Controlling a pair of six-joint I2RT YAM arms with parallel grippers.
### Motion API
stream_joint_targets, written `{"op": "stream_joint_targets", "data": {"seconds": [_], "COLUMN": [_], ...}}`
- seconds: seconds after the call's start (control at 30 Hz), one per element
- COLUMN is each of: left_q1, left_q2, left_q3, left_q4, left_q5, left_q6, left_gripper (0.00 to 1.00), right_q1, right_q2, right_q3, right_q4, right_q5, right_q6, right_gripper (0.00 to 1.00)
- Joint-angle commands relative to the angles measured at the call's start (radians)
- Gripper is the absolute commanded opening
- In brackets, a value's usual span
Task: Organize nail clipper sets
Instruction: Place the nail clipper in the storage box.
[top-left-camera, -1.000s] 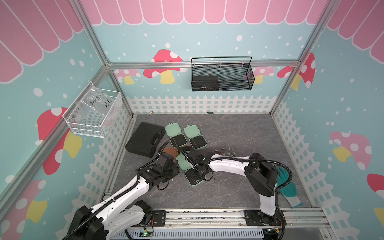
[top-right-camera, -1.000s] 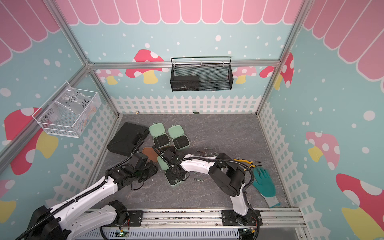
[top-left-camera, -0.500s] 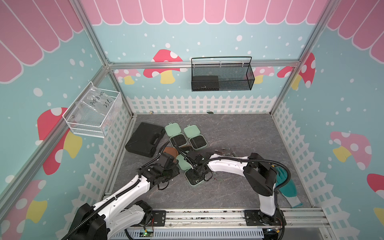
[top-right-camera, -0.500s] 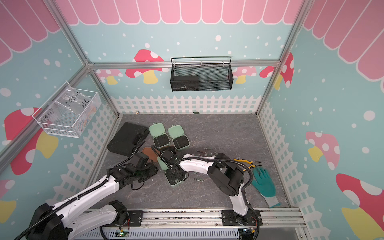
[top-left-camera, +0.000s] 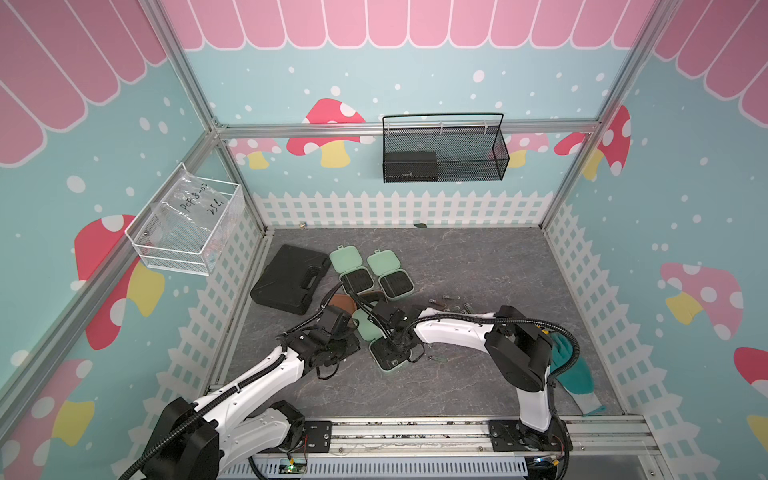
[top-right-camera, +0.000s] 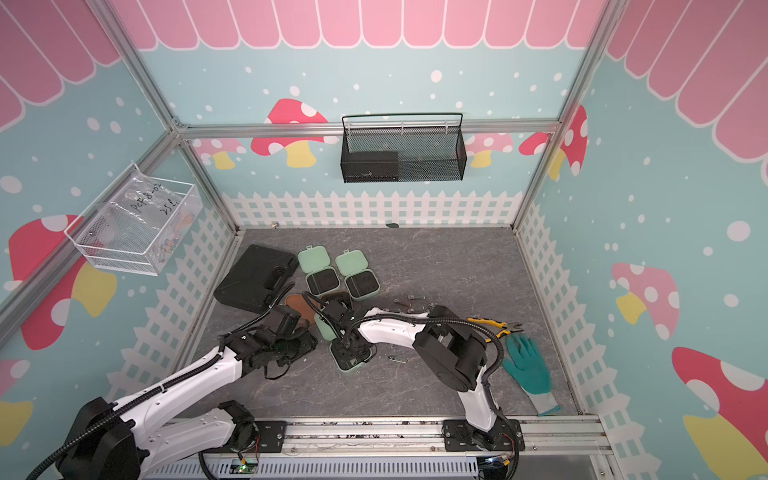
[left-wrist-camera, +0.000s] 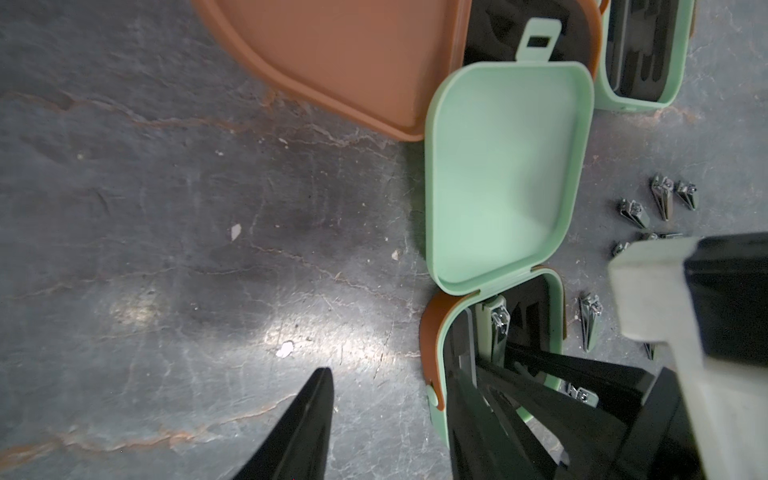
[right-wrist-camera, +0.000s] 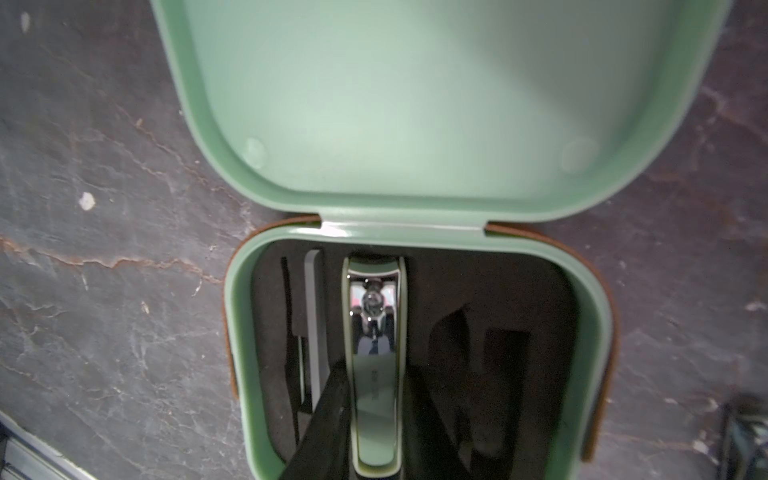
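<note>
Nearest the front, a mint green nail clipper case (top-left-camera: 388, 360) lies open, its lid (left-wrist-camera: 507, 166) flat behind the black insert. My right gripper (right-wrist-camera: 374, 374) reaches into it, shut on a silver nail clipper with a green lever (right-wrist-camera: 374, 324) that lies in a middle slot. My left gripper (left-wrist-camera: 390, 370) is open and hovers above the floor, left of this case. Both fingers are in the air, outside the case. Two more open mint cases (top-left-camera: 351, 270) (top-left-camera: 388, 274) and a brown case (top-left-camera: 343, 303) lie behind.
Several loose silver clippers (top-left-camera: 453, 303) lie right of the cases, and one small tool (top-left-camera: 436, 358) lies by the near case. A large black handled case (top-left-camera: 291, 284) sits at the left. Yellow pliers (top-right-camera: 494, 326) and a teal glove (top-right-camera: 528, 365) lie at the right.
</note>
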Motion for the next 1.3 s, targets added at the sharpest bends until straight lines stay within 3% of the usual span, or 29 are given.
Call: {"op": "stream_joint_targets", "data": {"seconds": [0.0, 0.57, 0.97, 1.27], "left_q1": [0.007, 0.007, 0.008, 0.008], "left_q2": [0.002, 0.004, 0.003, -0.003], "left_q3": [0.024, 0.025, 0.013, 0.008], "left_q4": [-0.013, -0.014, -0.014, -0.014], "left_q5": [0.003, 0.005, 0.007, 0.013], "left_q6": [0.007, 0.014, 0.011, 0.005], "left_gripper": [0.47, 0.47, 0.47, 0.47], "right_q1": [0.012, 0.02, 0.024, 0.024], "right_q2": [0.153, 0.243, 0.363, 0.317], "right_q3": [-0.073, -0.048, -0.041, -0.05], "right_q4": [-0.03, -0.074, -0.045, -0.022], "right_q5": [0.06, 0.137, 0.078, 0.051], "right_q6": [0.004, 0.013, -0.017, -0.029], "right_gripper": [0.12, 0.07, 0.07, 0.17]}}
